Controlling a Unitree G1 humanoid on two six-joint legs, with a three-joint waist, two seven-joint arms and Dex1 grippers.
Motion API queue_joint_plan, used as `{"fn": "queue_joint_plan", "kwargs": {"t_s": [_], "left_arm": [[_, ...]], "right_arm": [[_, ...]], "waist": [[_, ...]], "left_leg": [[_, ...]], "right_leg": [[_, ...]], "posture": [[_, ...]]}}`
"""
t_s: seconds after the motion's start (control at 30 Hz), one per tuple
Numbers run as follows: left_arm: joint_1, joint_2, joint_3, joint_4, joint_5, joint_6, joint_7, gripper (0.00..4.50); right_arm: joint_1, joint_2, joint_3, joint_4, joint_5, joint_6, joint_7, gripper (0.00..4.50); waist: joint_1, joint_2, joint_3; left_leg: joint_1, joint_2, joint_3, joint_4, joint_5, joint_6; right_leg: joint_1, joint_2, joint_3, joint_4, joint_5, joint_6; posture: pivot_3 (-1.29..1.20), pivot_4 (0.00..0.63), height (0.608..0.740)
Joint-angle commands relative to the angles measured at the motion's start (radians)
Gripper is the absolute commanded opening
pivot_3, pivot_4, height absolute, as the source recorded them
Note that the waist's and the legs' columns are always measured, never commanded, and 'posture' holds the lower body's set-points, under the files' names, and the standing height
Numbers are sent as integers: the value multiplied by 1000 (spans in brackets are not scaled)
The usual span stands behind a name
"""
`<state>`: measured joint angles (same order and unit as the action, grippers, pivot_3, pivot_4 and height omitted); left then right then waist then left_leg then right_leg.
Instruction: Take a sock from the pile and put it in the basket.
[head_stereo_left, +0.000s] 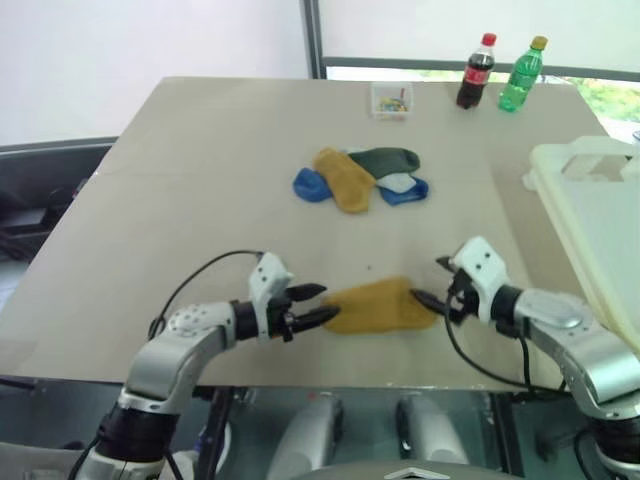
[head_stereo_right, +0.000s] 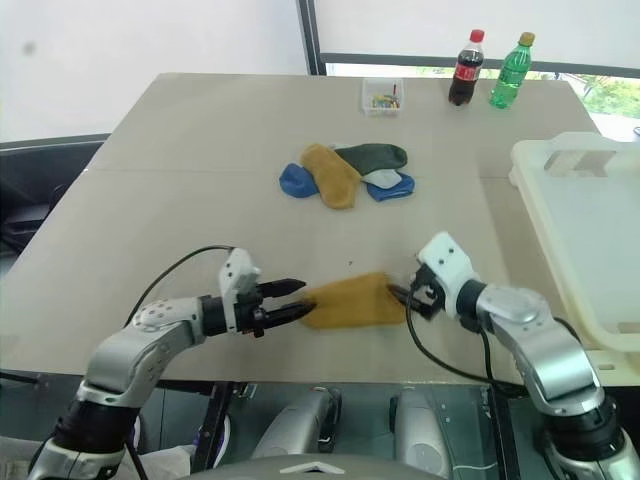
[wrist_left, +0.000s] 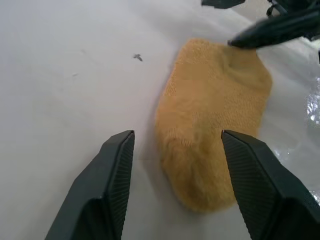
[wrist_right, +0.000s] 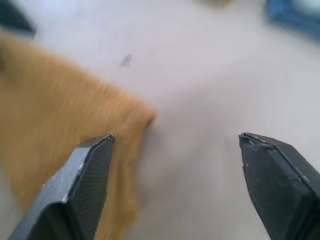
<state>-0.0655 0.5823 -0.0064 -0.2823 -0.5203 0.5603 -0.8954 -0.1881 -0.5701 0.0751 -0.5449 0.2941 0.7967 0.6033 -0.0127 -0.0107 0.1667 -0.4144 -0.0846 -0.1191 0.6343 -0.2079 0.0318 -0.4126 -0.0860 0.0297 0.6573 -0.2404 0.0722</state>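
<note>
A mustard-yellow sock (head_stereo_left: 378, 306) lies flat near the table's front edge, apart from the pile (head_stereo_left: 360, 178) of blue, dark green, pale and mustard socks at mid-table. My left gripper (head_stereo_left: 330, 301) is open at the sock's left end; in the left wrist view that end lies between its fingers (wrist_left: 112, 185). At the sock's right end my right gripper (head_stereo_left: 432, 282) stands open too, one finger (wrist_right: 82, 185) over the sock's edge, the other over bare table. Neither grips the sock. The cream-white basket (head_stereo_left: 570, 160) stands at the table's right edge.
At the table's far edge stand a small clear box (head_stereo_left: 391, 100) of coloured bits, a cola bottle (head_stereo_left: 475, 72) and a green bottle (head_stereo_left: 521, 75). The beige table (head_stereo_left: 200, 180) is bare on its left half. Black cables trail from both wrists.
</note>
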Motion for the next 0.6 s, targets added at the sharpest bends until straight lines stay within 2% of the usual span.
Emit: {"fn": "queue_joint_plan", "kwargs": {"t_s": [0.03,0.17,0.27,0.6], "left_arm": [[9,-33,112,-56,-68,-66,24,2828],[-5,-53,184,-51,-74,-136,43,2828],[-7,-42,223,-45,-64,-153,64,2828],[90,-9,329,-123,-103,-145,107,2828]], "right_arm": [[-132,24,34,67,-14,-61,12,3933],[-332,80,182,351,-160,-247,18,3933],[-486,193,236,645,-233,-395,-7,3933],[-756,446,242,1324,-331,-755,-19,3933]], "waist": [[0,0,0],[-2,0,0],[-6,0,0],[-14,0,0]], "left_leg": [[0,0,0,0,0,0],[1,0,0,0,0,0],[1,0,1,0,1,-1],[0,0,3,-2,3,-5]], "right_leg": [[0,0,0,0,0,0],[0,0,-1,0,0,0],[0,5,0,0,0,-1],[-3,6,4,0,1,-1]], "posture": [[0,150,740],[0,150,740],[0,150,740],[0,150,740]]}}
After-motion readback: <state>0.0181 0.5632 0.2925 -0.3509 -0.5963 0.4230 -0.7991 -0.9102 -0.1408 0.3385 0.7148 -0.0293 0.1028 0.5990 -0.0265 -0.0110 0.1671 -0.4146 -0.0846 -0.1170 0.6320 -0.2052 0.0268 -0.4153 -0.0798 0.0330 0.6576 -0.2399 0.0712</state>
